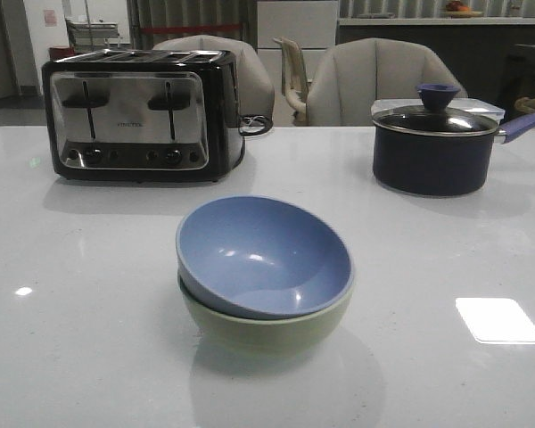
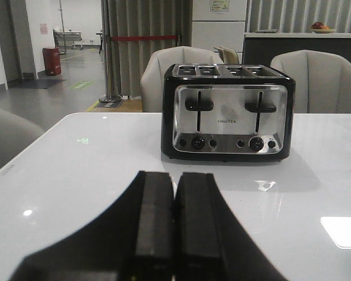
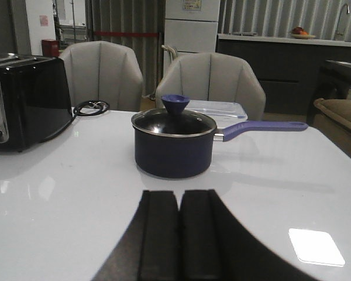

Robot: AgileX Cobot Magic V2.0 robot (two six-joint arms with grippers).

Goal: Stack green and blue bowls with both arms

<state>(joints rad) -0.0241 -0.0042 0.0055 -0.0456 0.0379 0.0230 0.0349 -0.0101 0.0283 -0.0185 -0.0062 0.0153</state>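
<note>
Blue bowl (image 1: 263, 252) sits tilted inside the green bowl (image 1: 266, 326), mid-table, near side; the stack looks done. Left gripper (image 2: 174, 225), fingers together and empty, faces the toaster (image 2: 227, 110); right gripper (image 3: 179, 234), likewise closed, faces the saucepan (image 3: 174, 142). Best kept clear, low and motionless. Neither wrist view shows the bowls.

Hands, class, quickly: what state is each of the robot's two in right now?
Left hand: closed, black fingers pressed together, holding nothing.
Right hand: closed, black fingers pressed together, holding nothing.
</note>
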